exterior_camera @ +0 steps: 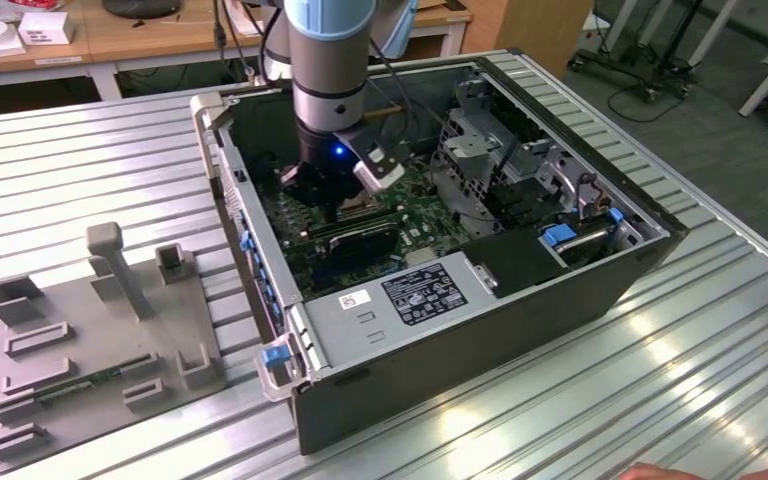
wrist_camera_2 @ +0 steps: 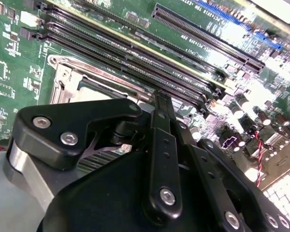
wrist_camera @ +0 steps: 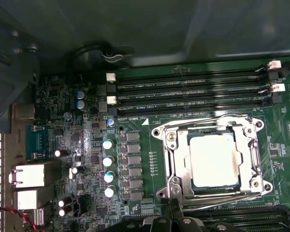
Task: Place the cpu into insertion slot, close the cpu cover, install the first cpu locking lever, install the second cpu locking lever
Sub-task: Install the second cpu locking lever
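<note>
While the chip (wrist_camera: 214,160) lies seated in the socket (wrist_camera: 180,166) under the closed cover (wrist_camera: 249,145), the gripper (wrist_camera: 176,212) hangs at the socket's 6 o'clock edge; its fingers are shut on nothing.

Exterior view: high, well back, looks down slantwise at open computer case (exterior_camera: 464,250) on slatted table (exterior_camera: 77,170), arm reaching inside. First wrist view: close, faces straight onto motherboard (wrist_camera: 87,145). Second wrist view: very close, low slant past gripper (wrist_camera_2: 159,104). Both wrist views share memory slots (wrist_camera: 188,94) (wrist_camera_2: 135,63).
</note>
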Tool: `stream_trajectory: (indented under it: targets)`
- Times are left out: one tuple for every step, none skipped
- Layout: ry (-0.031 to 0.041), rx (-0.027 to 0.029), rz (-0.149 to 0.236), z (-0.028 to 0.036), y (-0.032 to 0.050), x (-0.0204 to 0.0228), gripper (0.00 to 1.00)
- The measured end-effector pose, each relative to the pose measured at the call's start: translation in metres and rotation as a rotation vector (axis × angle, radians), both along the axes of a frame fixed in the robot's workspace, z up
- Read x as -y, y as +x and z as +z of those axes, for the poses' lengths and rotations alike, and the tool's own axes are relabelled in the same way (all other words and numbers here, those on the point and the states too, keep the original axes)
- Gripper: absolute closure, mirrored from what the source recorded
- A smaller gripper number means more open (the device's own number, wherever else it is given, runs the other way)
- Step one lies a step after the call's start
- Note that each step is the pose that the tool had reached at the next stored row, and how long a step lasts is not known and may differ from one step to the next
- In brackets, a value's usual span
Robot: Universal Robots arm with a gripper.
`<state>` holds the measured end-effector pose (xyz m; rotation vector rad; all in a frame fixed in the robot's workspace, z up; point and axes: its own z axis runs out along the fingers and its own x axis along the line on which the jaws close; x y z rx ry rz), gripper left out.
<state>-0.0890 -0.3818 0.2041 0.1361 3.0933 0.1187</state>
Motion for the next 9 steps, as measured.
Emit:
stream_trajectory:
  targets:
    - [0.0034,-0.0001,0.000,-0.0002,-0.0002,0.0000,0.89]
    - [0.0050,0.0000,0.000,-0.0004,-0.0004,-0.0001,0.89]
    - [0.0063,0.0000,0.000,-0.0006,-0.0006,-0.0002,0.89]
    - [0.0084,0.0000,0.000,-0.0008,-0.0010,-0.0001,0.89]
    - [0.0106,0.0000,0.000,-0.0010,-0.0012,-0.0001,0.89]
    - [0.0124,0.0000,0.000,-0.0012,-0.0014,-0.0001,0.89]
    - [0.0141,0.0000,0.000,-0.0013,-0.0015,-0.0002,0.89]
    - [0.0159,0.0000,0.000,-0.0015,-0.0015,-0.0002,0.89]
    - [0.0167,0.0000,0.000,-0.0016,-0.0016,-0.0003,0.89]
